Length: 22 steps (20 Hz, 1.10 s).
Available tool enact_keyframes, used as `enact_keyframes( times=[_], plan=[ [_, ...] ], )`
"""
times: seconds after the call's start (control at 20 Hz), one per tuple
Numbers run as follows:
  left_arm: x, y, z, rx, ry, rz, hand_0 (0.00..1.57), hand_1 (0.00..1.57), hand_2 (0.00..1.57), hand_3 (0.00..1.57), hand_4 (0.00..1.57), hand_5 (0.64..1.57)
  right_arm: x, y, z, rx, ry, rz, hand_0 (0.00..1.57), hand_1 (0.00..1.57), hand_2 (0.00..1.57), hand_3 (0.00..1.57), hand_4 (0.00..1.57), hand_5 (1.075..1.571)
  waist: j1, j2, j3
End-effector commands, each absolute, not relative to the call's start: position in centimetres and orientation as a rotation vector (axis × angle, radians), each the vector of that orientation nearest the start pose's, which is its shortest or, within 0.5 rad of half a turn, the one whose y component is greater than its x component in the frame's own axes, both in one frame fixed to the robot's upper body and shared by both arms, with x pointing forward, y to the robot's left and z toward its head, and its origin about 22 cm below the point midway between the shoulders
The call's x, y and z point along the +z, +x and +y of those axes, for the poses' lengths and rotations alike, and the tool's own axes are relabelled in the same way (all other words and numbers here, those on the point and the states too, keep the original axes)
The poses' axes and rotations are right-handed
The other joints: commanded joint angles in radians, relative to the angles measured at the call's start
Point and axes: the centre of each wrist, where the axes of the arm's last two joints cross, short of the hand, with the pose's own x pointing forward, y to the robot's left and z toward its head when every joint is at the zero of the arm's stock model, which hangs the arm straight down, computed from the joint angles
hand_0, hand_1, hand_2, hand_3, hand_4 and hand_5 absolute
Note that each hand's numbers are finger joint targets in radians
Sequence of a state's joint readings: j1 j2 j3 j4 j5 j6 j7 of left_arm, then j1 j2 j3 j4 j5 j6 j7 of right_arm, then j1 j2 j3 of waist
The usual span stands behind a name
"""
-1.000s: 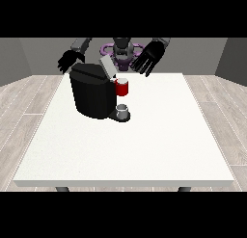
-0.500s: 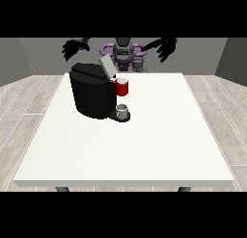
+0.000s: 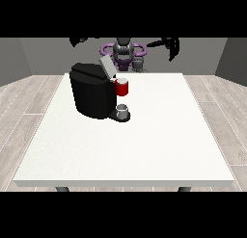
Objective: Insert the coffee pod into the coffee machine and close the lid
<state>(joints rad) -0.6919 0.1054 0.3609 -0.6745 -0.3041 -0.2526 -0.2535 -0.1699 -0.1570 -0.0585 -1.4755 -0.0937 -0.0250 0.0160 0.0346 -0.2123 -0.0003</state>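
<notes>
Coffee machine [image 3: 94, 95] on table [image 3: 144, 145], left-rear.

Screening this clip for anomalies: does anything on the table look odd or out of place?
Nothing is spilled or toppled. The black coffee machine stands upright with its grey lid raised, and both black hands are held high, away from it.
</notes>
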Motion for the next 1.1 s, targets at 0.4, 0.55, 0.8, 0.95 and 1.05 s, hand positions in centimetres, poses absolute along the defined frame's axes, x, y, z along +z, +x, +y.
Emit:
enact_keyframes(
  times=[0.4,0.55,0.8,0.95,1.05],
  plan=[
    [-2.8,35.5,23.3,-0.205,-0.181,-1.514,0.00,0.00,0.00,0.00,0.03,1.571,4.7,30.6,-25.4,0.176,-0.074,-1.650,0.00,0.00,0.00,0.00,0.16,1.571,0.118,0.034,0.0005],
    [-1.9,34.6,23.8,-0.188,-0.161,-1.525,0.00,0.00,0.00,0.00,0.00,1.571,3.8,30.2,-25.2,0.187,-0.021,-1.604,0.00,0.00,0.00,0.00,0.12,1.571,0.100,0.017,0.0005],
    [-1.8,33.2,22.7,-0.199,-0.227,-1.597,0.00,0.00,0.00,0.00,0.10,1.571,2.9,32.2,-25.7,0.117,-0.037,-1.654,0.00,0.00,0.00,0.00,0.00,1.571,0.151,0.107,0.0007],
    [-0.4,33.0,22.9,-0.205,-0.206,-1.580,0.00,0.00,0.00,0.00,0.00,1.571,4.5,33.8,-27.7,0.111,-0.042,-1.639,0.00,0.00,0.00,0.00,0.00,1.571,0.156,0.132,0.0006],
    [0.4,32.6,22.5,-0.165,-0.227,-1.596,0.00,0.00,0.00,0.00,0.00,1.571,2.4,33.5,-25.9,0.079,-0.028,-1.626,0.00,0.00,0.00,0.00,0.00,1.571,0.162,0.132,0.0007]
  ],
)
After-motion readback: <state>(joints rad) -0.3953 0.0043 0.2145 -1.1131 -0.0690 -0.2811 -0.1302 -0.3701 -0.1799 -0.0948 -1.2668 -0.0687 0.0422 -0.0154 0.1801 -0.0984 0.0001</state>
